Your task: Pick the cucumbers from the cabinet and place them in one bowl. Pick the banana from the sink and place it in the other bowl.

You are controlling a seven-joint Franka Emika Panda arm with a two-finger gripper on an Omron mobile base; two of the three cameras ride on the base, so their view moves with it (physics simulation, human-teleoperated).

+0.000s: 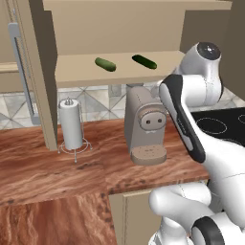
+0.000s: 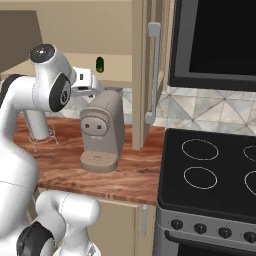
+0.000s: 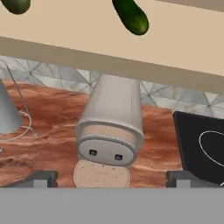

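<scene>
Two dark green cucumbers [image 1: 105, 64] [image 1: 144, 61] lie apart on the shelf of the open tan cabinet [image 1: 91, 75]. In the hand view they sit at the top, one near the middle [image 3: 131, 16] and one at the left corner [image 3: 15, 5]. From the right, one cucumber [image 2: 100, 64] shows just above my white hand. My gripper [image 3: 111, 179] is open and empty, with its fingertips [image 3: 41, 178] wide apart. It hangs below and in front of the shelf edge, over the coffee machine. The banana, the sink and the bowls are out of view.
A beige coffee machine [image 1: 143, 124] stands on the wooden counter [image 1: 57, 172] right under the shelf. A paper towel holder [image 1: 72, 125] stands to its left. The cabinet door [image 2: 154, 75] with its grey handle hangs open beside the black stove [image 2: 210, 170].
</scene>
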